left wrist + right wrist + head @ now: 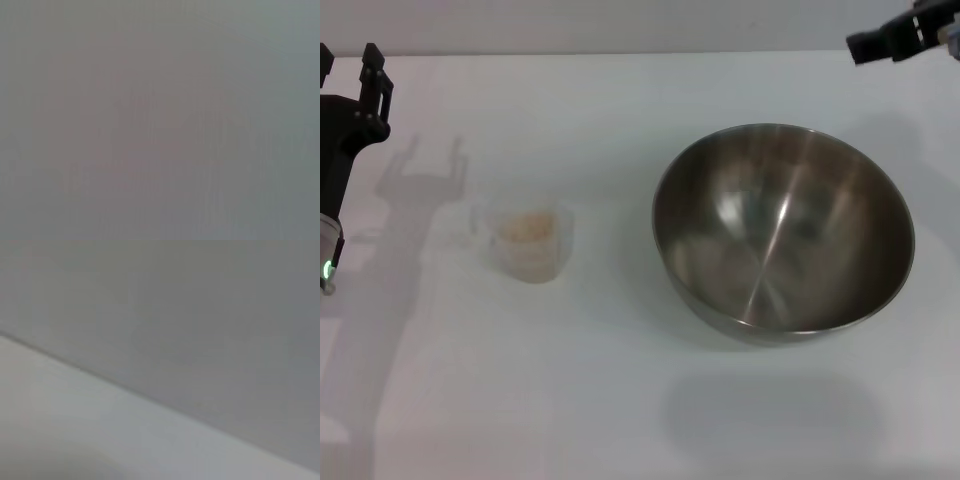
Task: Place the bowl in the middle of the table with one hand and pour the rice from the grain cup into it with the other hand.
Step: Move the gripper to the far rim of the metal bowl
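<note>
Watching the head view, I had the bowl (783, 232) resting right of centre on the table (620, 400), still short of the middle. The right gripper (880, 40) hung beyond the bowl's far rim, well apart from it; I could not tell how its jaws stood. The left gripper (348, 75) sat at the far left, jaws spread with a gap between them, holding nothing. The cup (532, 240) with rice (525, 228) stood upright nearer me and inward from those jaws, clear of them. Wrist views gave me nothing useful. My judgement: bring the right jaws down over the near rim wall, pinch firmly, slide rather than lift.
</note>
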You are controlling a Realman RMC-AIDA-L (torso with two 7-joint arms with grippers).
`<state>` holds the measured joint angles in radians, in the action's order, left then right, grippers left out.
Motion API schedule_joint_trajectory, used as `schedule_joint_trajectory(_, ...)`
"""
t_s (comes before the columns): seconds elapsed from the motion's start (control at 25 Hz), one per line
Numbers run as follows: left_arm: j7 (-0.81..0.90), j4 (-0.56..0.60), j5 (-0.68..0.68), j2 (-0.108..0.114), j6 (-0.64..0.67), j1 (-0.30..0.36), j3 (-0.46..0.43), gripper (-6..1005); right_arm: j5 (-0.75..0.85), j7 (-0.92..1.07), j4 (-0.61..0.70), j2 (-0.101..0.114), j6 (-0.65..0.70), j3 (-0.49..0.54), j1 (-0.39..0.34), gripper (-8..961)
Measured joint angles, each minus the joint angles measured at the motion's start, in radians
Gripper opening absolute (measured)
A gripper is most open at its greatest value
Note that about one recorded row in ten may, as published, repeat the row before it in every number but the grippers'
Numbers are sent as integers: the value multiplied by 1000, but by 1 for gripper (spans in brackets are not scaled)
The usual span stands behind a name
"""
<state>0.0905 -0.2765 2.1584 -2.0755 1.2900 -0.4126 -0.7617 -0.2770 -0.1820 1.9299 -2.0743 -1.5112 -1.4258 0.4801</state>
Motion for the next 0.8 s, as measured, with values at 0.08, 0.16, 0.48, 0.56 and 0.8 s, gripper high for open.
schedule_joint_trajectory(0.08,0,0,0,0,0,0,0,517,-4,-2,-14,1,-48,9,17,748)
schedule_joint_trajectory(0.16,0,0,0,0,1,0,1,517,-4,-9,-38,1,-88,9,23,748)
schedule_joint_trajectory(0.48,0,1,0,0,2,0,-3,517,-2,-24,-147,-3,-94,8,-9,750)
schedule_joint_trajectory(0.56,0,2,0,0,1,0,-3,517,2,-26,-187,-3,-75,8,-16,750)
schedule_joint_trajectory(0.8,0,2,0,0,4,0,-4,517,-7,-39,-304,-2,-2,1,-19,745)
